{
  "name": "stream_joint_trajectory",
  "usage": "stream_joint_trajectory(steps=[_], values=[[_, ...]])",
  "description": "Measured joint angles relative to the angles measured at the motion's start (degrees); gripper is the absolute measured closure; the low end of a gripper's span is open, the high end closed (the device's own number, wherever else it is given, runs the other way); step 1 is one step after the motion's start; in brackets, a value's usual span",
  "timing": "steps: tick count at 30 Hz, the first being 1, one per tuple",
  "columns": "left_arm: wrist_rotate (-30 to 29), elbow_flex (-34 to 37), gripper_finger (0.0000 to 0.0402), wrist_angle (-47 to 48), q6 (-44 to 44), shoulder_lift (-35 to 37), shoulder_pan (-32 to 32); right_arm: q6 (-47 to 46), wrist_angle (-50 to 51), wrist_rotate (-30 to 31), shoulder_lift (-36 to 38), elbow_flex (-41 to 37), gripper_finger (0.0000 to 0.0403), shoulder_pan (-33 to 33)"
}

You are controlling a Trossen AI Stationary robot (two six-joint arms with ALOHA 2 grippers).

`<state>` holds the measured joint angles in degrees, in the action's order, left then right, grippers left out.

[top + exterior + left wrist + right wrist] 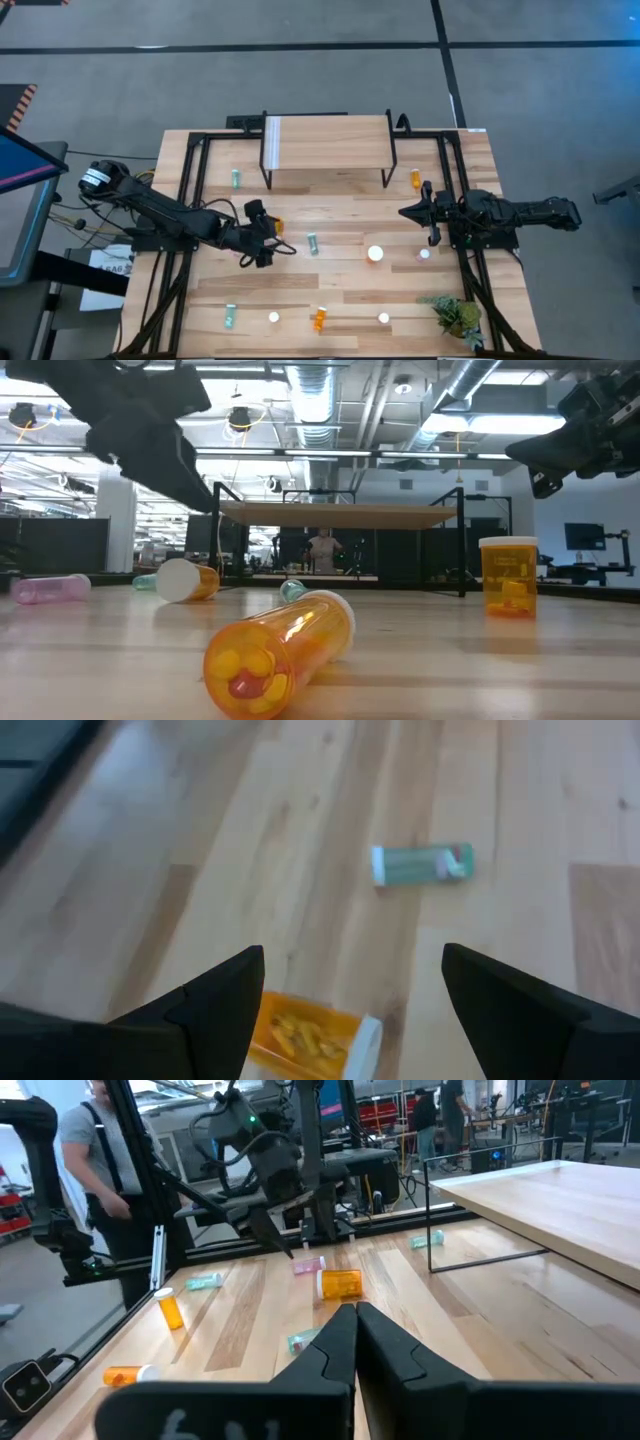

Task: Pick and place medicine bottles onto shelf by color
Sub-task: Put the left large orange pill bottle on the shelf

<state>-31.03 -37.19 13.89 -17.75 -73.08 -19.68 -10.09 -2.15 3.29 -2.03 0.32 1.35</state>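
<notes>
Left claw point(345, 985) spread wide above orange bottle point(310, 1038), empty, right claw point(355, 1342) clenched

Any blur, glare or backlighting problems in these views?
Low view: ceiling lights backlight the shelf, leaving its underside dark; the near orange bottle looms large. Left wrist view: the table grain is soft, as is the teal bottle. High view: even light.

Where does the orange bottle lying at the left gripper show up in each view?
High view: orange bottle mid-table, at the left gripper.
Low view: left of centre, white cap toward the camera.
Left wrist view: partly seen between that arm's open fingers.
Right wrist view: beyond the shut fingers.
Shared landmark: the teal bottle lying nearby.
</notes>
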Motion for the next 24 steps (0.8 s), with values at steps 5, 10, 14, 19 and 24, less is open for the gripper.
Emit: stream_joint_trajectory(steps=[5,10,14,19,24], values=[[-3.95,0.0,0.0109,-0.81,-4.1,0.74,-1.04,0.0,0.0,-0.02,-0.02,-0.02,0.0376,0.01],[-7.95,0.0,0.0109,-0.89,-12.13,0.76,-2.3,0.0,0.0,-0.02,-0.01,-0.02,0.0376,0.01],[-11.54,0.0,0.0109,-0.82,-18.8,0.76,-3.82,0.0,0.0,-0.01,0.0,0.0,0.0376,-0.01],[-16.36,0.0,0.0109,0.27,-25.71,0.76,-7.54,0.0,0.0,-0.02,0.01,-0.01,0.0376,0.0],[-20.89,0.0,0.0109,2.2,-32.34,0.63,-10.32,0.0,0.0,-0.02,-0.01,-0.01,0.0376,0.0]])
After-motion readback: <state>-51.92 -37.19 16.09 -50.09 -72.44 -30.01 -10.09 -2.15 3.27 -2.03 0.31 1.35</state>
